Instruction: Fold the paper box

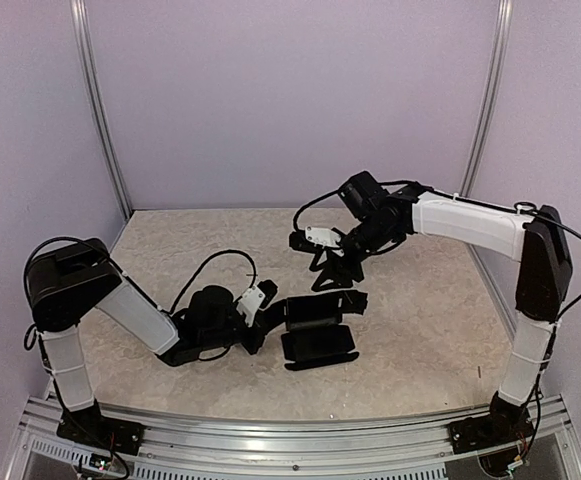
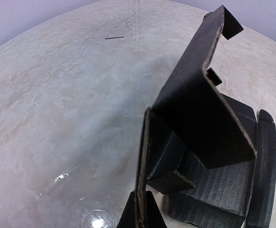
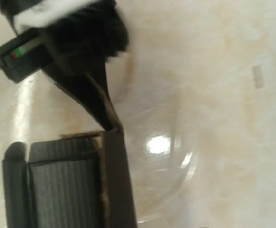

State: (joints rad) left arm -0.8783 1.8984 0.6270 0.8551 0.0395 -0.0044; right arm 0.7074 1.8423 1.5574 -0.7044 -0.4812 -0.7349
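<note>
The paper box (image 1: 320, 330) is matte black corrugated card, part folded, lying at the table's middle with a tall flap (image 2: 199, 118) standing up. My left gripper (image 1: 268, 314) is shut on the box's upright left wall, its fingertips (image 2: 149, 216) pinching the thin card edge. In the right wrist view that same gripper (image 3: 110, 122) meets the corner of the box (image 3: 66, 185). My right gripper (image 1: 332, 272) hovers just behind the box, apart from it and open, with nothing between its fingers. Its own fingers stay out of the right wrist view.
The beige marbled table (image 1: 420, 330) is bounded by lilac walls at the back and sides. A metal rail (image 1: 290, 440) runs along the near edge by the arm bases. The left arm's cable (image 1: 210, 262) loops over the table behind its wrist.
</note>
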